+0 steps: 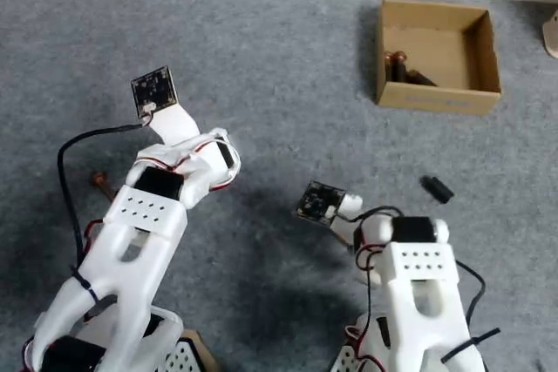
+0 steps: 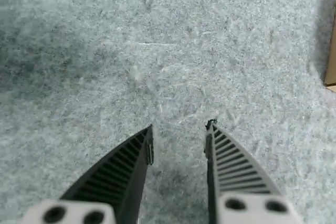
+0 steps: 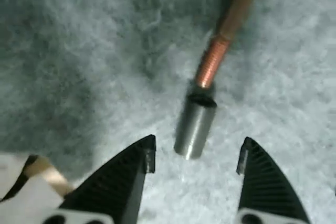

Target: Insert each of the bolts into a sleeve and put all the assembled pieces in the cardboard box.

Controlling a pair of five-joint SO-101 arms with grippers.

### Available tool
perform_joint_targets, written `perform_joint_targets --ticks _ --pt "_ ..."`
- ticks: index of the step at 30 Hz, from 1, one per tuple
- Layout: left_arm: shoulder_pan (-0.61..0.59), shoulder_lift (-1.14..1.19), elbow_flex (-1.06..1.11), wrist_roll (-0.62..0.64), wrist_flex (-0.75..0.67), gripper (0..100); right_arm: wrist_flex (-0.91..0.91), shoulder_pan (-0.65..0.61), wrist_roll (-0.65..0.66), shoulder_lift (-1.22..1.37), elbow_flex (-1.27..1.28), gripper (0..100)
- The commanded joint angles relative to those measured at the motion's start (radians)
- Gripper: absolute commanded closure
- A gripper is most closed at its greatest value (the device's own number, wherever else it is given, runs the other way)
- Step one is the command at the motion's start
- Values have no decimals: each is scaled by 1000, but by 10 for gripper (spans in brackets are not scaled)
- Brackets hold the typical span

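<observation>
cardboard box (image 1: 433,98): 1 | loose copper bolts (image 1: 103,185) (image 3: 231,19): 2 | loose sleeves (image 1: 437,188) (image 3: 195,124): 2 | assembled pieces (image 1: 397,65) in box: at least 1, exact count unclear | robot arms (image 1: 148,215): 2

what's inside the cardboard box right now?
Copper-and-dark pieces lie in a corner of the cardboard box; how many is unclear. The near wall covers the floor strip behind it.
</observation>
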Motion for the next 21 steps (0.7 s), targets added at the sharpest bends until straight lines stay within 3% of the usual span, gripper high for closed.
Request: perform_joint_targets --ticks 1,14,16,18,21 --pt "-10 -30 -7 -6 -3 832 -87 -19 -15 4 33 770" --pt "-10 -30 -7 -6 -3 832 -386 -22 -5 4 291 779" --pt "-10 -30 -7 -6 -3 833 -410 -22 -6 4 317 839" --pt "-10 -30 -5 -6 -3 833 -421 -21 -14 4 329 978" --pt "-10 -33 4 -6 -3 832 -423 -16 -55 4 328 978"
